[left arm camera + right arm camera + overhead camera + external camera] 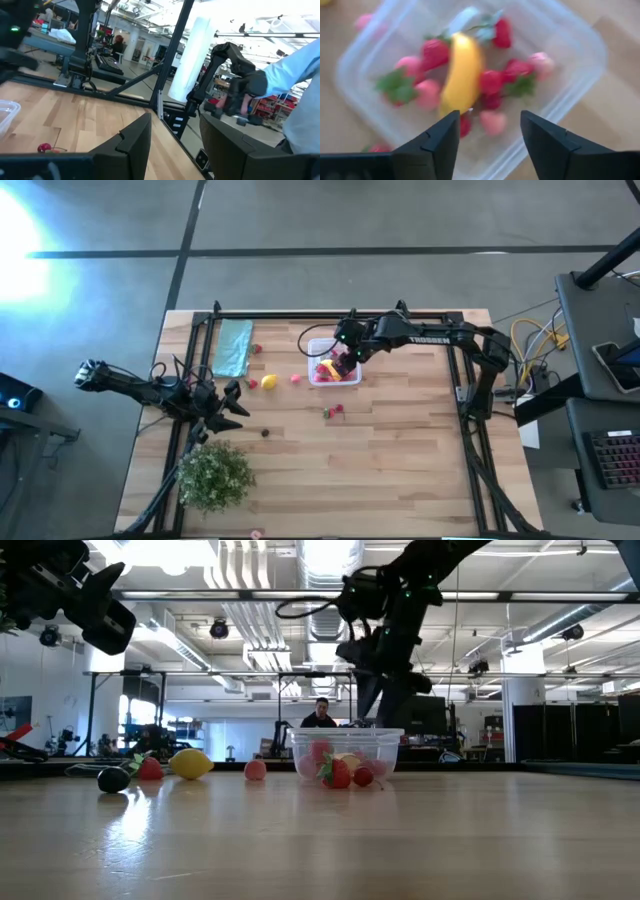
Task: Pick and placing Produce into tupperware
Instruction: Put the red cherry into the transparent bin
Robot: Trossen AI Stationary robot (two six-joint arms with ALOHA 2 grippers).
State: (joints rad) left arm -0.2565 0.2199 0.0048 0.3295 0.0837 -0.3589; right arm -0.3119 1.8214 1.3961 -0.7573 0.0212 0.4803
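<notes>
Tupperware sits near the desk's far edge, already holding the yellow banana and a heap of red and pink berries, with the right gripper just above it, fingers apart and empty. Judging by that, the task is well past halfway. What is left lies on the desk: the lemon, small pieces just beside it, a strawberry and a cherry toward the middle and one dark piece, while the left gripper waits near the left edge, fingers parted on nothing.
</notes>
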